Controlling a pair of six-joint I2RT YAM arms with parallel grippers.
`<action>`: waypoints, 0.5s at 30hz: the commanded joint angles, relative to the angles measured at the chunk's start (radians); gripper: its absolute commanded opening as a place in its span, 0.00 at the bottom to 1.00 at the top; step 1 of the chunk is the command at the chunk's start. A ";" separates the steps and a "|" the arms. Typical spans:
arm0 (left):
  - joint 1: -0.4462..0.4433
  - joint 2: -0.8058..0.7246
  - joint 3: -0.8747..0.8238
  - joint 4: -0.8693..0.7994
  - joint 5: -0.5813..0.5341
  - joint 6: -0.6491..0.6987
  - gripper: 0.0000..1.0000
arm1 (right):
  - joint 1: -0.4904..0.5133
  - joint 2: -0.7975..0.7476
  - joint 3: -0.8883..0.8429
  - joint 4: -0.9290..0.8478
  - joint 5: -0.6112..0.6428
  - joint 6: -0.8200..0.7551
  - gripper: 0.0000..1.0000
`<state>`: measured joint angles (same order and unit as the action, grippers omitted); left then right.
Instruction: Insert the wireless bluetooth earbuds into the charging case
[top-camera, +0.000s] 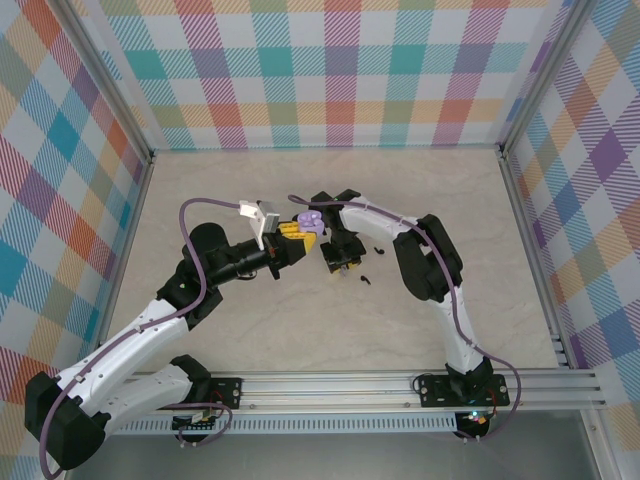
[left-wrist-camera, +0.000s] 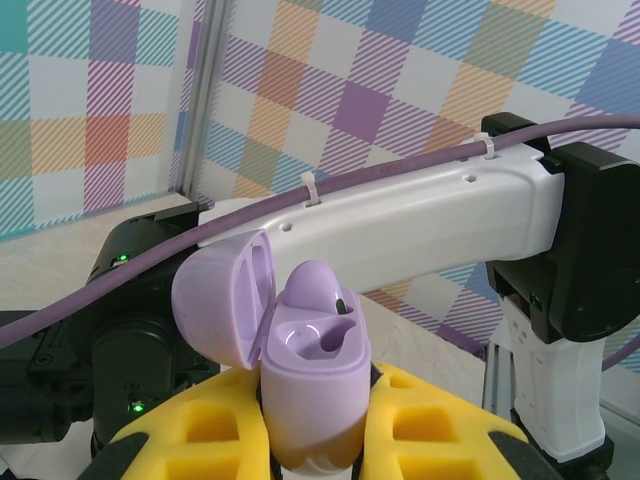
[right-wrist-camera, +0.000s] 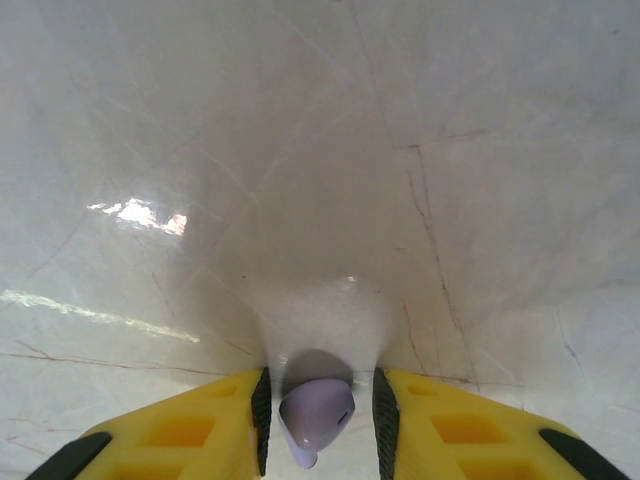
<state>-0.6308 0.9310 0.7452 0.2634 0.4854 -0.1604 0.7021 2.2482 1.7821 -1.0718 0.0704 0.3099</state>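
Where the left hand (left-wrist-camera: 318, 388) grips, the case (left-wrist-camera: 300, 345) hides.

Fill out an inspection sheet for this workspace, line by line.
Surface: pale marbled table, glossy.
Job's things: lilac charging case open, lid swung left; seated lilac earbud in one socket, the socket beside it empty; second lilac earbud off the case; black earbuds loose on the table.
Clutter: nothing seen.
Hands: left hand shut on the lilac charging case; right hand closing on the second lilac earbud.
Cables: purple cable along each arm.
Surroundings: plaid walls; metal rail at the near edge.
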 joint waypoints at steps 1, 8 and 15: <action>-0.012 -0.007 0.011 0.030 -0.002 -0.002 0.16 | 0.010 0.027 0.004 -0.021 0.003 0.021 0.34; -0.012 -0.006 0.009 0.030 -0.004 -0.002 0.16 | 0.010 0.039 -0.013 0.001 -0.010 0.029 0.33; -0.012 -0.006 0.008 0.029 -0.007 -0.001 0.16 | 0.010 0.039 -0.030 0.001 -0.003 0.043 0.30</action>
<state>-0.6308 0.9314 0.7452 0.2638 0.4847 -0.1604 0.7029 2.2490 1.7802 -1.0698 0.0708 0.3325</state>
